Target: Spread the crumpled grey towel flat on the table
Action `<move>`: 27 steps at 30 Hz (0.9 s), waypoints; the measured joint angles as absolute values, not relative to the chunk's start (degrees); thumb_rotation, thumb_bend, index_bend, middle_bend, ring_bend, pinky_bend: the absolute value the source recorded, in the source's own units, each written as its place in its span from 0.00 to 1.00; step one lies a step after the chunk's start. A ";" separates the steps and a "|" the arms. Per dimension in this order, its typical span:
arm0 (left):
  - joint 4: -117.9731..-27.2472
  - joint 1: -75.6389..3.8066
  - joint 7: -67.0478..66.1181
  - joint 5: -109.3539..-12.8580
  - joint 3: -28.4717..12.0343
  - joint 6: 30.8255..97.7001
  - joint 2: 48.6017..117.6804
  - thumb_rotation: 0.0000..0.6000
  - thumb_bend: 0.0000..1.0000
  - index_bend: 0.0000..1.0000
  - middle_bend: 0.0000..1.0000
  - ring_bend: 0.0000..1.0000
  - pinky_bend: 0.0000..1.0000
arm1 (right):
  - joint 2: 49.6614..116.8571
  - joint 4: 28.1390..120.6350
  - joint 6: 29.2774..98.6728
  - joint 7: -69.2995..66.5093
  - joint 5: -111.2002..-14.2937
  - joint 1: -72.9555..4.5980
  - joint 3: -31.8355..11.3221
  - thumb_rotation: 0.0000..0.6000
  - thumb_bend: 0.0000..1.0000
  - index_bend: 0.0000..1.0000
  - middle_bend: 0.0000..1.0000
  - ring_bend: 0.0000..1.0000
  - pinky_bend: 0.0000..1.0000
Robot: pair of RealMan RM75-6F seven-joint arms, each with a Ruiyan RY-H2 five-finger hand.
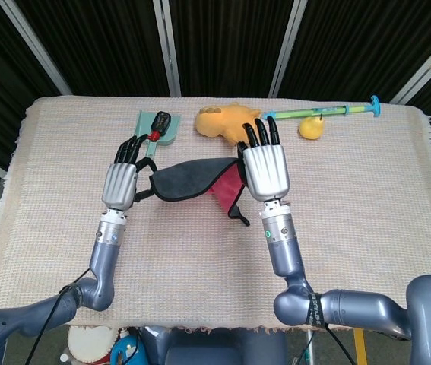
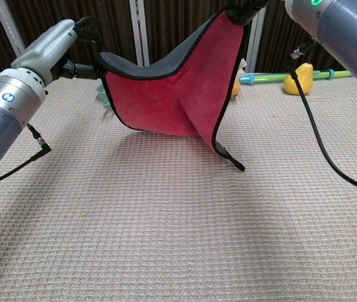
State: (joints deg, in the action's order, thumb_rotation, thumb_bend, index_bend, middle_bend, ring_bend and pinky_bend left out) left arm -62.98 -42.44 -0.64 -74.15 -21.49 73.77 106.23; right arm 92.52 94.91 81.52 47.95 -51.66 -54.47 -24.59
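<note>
Left hand pinched one corner of the towel, right hand gripped the opposite corner, and the cloth hung between them above the table, grey side up, red side facing the chest camera. Its black-trimmed lower edge sagged, one loose corner touching the mat. Behind it, close by, lay a dustpan and a yellow plush; a syringe and a pear sat further right. Open mat stretched in front and to both sides.
</note>
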 measured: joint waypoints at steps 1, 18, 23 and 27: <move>-63.67 -42.53 -1.18 -73.91 -21.76 73.72 105.97 1.00 0.44 0.53 0.06 0.00 0.07 | 92.30 94.81 81.37 47.58 -51.68 -54.31 -24.58 1.00 0.55 0.66 0.22 0.12 0.07; -68.27 -46.00 -5.86 -70.42 -25.94 72.29 105.16 1.00 0.44 0.53 0.06 0.00 0.07 | 88.73 89.49 77.30 41.23 -50.44 -53.68 -27.99 1.00 0.55 0.66 0.22 0.12 0.07; -68.91 -47.84 -7.15 -69.94 -27.57 72.14 105.14 1.00 0.44 0.53 0.06 0.00 0.07 | 88.44 87.86 76.30 40.15 -50.66 -54.78 -29.05 1.00 0.55 0.66 0.22 0.12 0.07; -69.01 -49.21 -7.99 -69.16 -28.72 71.84 105.22 1.00 0.44 0.53 0.06 0.00 0.07 | 88.77 85.91 75.37 38.84 -50.86 -55.85 -29.80 1.00 0.55 0.66 0.22 0.12 0.07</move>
State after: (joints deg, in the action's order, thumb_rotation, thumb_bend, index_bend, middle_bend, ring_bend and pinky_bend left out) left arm -69.01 -49.21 -7.99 -69.16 -28.72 71.84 105.22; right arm 88.77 85.91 75.37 38.84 -50.86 -55.85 -29.80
